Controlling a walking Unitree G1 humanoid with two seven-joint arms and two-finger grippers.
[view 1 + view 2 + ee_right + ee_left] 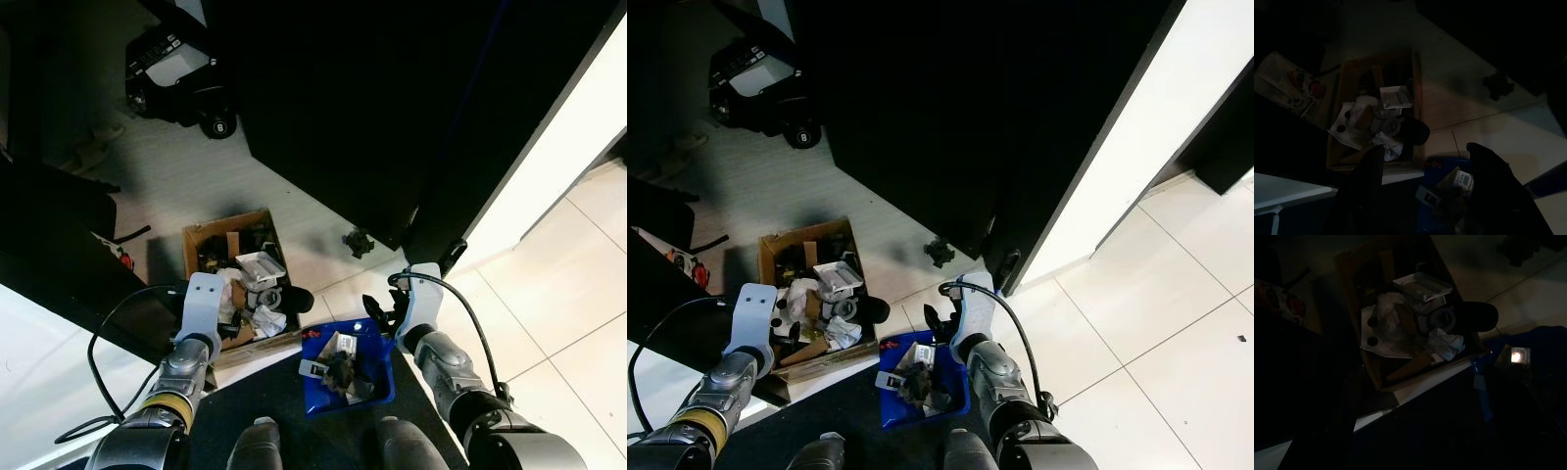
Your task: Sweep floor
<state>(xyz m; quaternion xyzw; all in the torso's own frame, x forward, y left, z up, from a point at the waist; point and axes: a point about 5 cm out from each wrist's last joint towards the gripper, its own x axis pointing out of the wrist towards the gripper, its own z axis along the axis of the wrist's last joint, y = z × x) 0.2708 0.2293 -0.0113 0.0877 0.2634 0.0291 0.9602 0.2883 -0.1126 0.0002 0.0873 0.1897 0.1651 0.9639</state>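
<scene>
The right gripper [380, 311] is hanging high above the far rim of a blue dustpan [380, 387], its two black fingers [1374, 169] spread apart in the right wrist view with nothing between them. The dustpan is sitting on the floor directly under and slightly inboard of that gripper, close before the robot's feet, and it is holding swept-up litter [341, 370]: dark crumpled bits, a small white card and a pale wrapper. The fingertips are not touching the pan's rim; they are well clear of it.

The left gripper [201, 294] is hovering over the near edge of a cardboard box [196, 238], which is lying on the floor just to the left of the dustpan. Its fingers are hidden behind the white wrist housing and the left wrist view is too dark to show them, so I cannot tell how they stand. The box is crammed with rubbish [257, 284]: crumpled white paper, a white tray, a black rounded object at its right corner.

Beyond the dustpan a small dark scrap [358, 242] is lying on the pale tiled floor [568, 284], beside the foot of a large black cabinet [392, 108]. Farther off on the left, a black wheeled toy car [176, 78] is standing.
</scene>
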